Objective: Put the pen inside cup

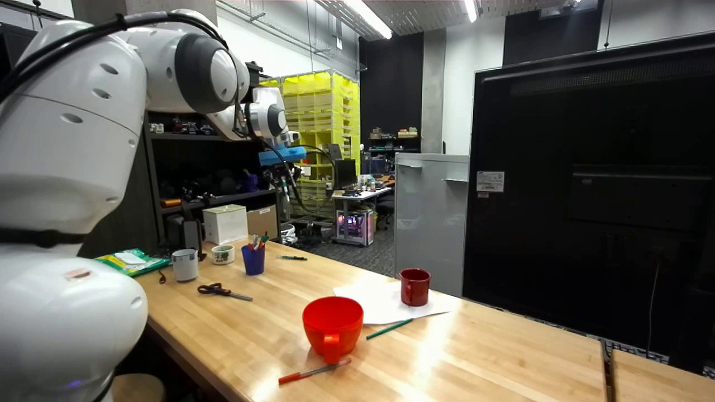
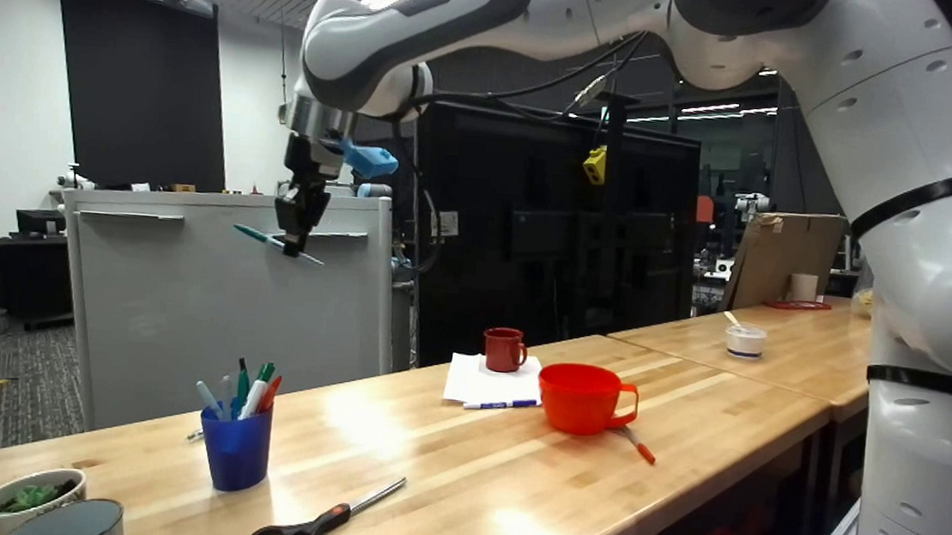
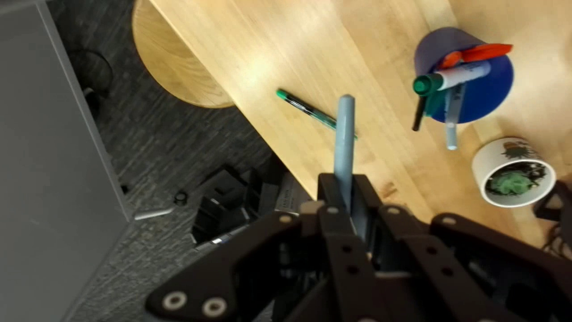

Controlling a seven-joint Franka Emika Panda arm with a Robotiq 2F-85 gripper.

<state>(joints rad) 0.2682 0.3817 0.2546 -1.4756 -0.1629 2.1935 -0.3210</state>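
Observation:
My gripper (image 2: 295,245) is shut on a slim pen (image 2: 255,233) with a teal-green end and a pale grey-blue body, well above the table. In the wrist view the fingertips (image 3: 345,185) pinch the pen (image 3: 344,129), and its pale end points up the picture. The small dark blue cup (image 2: 236,453) stands upright on the table below and holds several pens and markers. It also shows in an exterior view (image 1: 253,263) and in the wrist view (image 3: 440,42), right of the held pen and apart from it. A green and black pen (image 3: 308,109) lies on the table.
A planter (image 3: 514,172) and a grey mug (image 1: 185,265) stand near the blue cup. Scissors (image 2: 324,526) lie on the table. A wide red bowl (image 2: 581,399), a dark red cup (image 2: 504,349) on paper and a red-ended pen (image 1: 314,371) are farther along.

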